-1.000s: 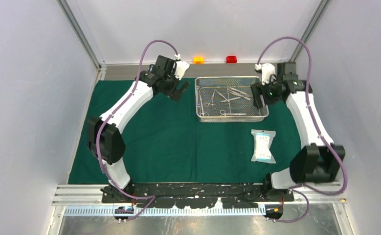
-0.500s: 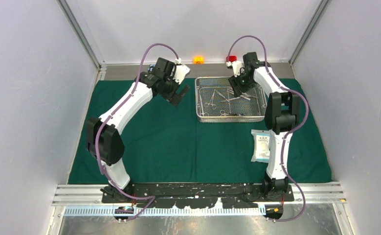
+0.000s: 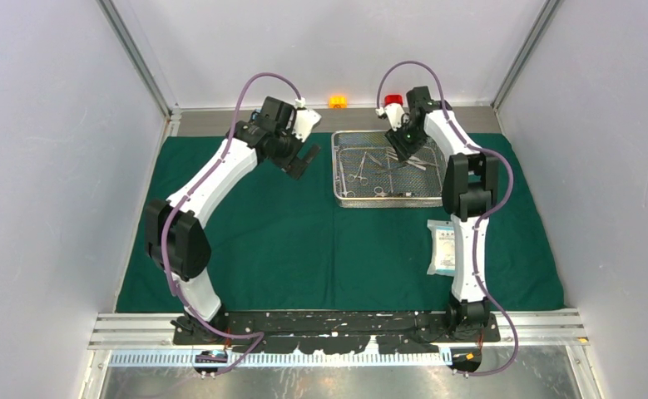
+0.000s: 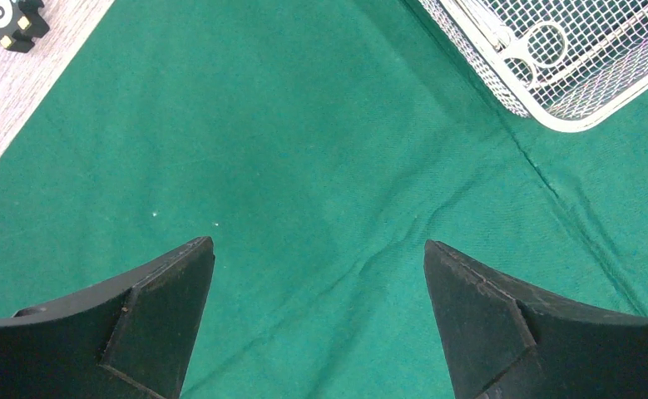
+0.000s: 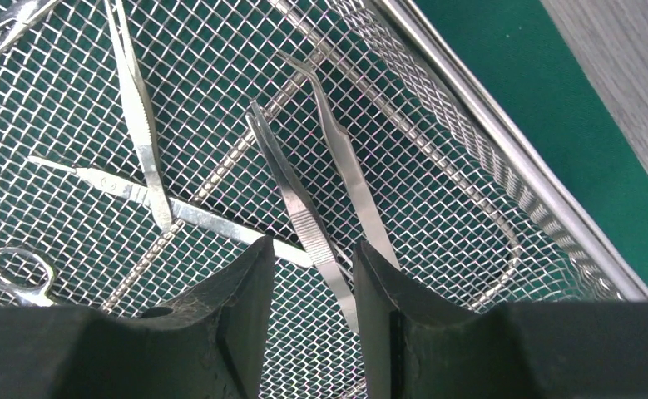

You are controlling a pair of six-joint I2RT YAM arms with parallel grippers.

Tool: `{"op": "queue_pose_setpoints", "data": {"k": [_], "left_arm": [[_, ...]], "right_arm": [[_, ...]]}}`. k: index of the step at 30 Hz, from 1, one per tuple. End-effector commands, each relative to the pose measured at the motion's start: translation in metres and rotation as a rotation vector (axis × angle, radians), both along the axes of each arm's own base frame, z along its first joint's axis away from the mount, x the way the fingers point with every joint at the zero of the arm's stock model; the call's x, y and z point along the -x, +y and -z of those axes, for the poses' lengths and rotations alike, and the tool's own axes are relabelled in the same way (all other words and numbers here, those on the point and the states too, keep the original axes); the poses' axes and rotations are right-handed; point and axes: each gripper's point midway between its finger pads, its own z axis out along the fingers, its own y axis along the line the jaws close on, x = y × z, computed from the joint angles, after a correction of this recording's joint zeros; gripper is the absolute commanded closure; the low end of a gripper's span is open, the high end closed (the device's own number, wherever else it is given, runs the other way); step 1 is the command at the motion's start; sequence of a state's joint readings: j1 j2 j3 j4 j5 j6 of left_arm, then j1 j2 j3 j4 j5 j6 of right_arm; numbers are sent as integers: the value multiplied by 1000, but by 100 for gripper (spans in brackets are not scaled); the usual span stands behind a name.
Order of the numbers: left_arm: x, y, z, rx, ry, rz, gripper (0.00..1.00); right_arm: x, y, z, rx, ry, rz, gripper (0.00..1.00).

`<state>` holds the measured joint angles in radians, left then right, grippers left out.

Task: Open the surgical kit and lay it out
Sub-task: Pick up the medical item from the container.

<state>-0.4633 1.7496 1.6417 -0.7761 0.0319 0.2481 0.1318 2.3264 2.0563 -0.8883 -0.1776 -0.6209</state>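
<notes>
Top external view: a dark green cloth wrap [image 3: 304, 241] lies opened flat over most of the desk [image 3: 204, 123]. A rectangular silver wire-mesh tray [image 3: 337, 170] sits on the far half of the cloth, right of centre, with slim steel instruments loose inside it. A flat white-blue packet [image 3: 447, 248] lies on the cloth nearer the arm bases, apart from the tray, just beside the right forearm. A small orange block [image 3: 337, 101] and a small red block [image 3: 393, 100] stand on the bare strip beyond the cloth. The right arm partly hides the red one.

Left wrist view: the left arm's fingers [image 4: 162, 316] stand fully spread above bare cloth, grasping nothing. A tray corner shows at upper right, with a ring-handled steel instrument [image 4: 545, 41] in it.

Right wrist view: the right arm's fingers [image 5: 237, 307] reach down into the tray, drawn to a narrow gap on either side of straight steel tweezers [image 5: 291, 199] lying on the mesh. Mesh shows between one finger and the tweezers, so I cannot tell whether a grip is made. Bent-tipped steel forceps [image 5: 345, 166] lie just beside them.
</notes>
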Motion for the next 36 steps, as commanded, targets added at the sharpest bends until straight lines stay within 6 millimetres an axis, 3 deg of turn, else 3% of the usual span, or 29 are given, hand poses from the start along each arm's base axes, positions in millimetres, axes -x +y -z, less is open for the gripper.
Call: {"op": "queue_pose_setpoints", "data": {"k": [1,11,15,21,25,36], "left_arm": [[-4,-4,-23,30,-47,27,0],[-14,-5,-20,7,-50,29,0],[-19,-1,-19,-8,-60,5,0],[-22,-2,-20,0,-64,-4,0],[-23,-5,-19,11,-61,1,0],[-27,-13,-16,62,-51,-26,0]], "right_arm": [[-8,2,-6,17,-13,-50,56],[-7,3,12,23,36,-86,62],[-4,7,10,2,46,-83,69],[-4,10,-10,-26,17,-57,85],[-7,12,-35,-49,-25,-19,93],[10,34,-94,-214,-60,40,96]]}}
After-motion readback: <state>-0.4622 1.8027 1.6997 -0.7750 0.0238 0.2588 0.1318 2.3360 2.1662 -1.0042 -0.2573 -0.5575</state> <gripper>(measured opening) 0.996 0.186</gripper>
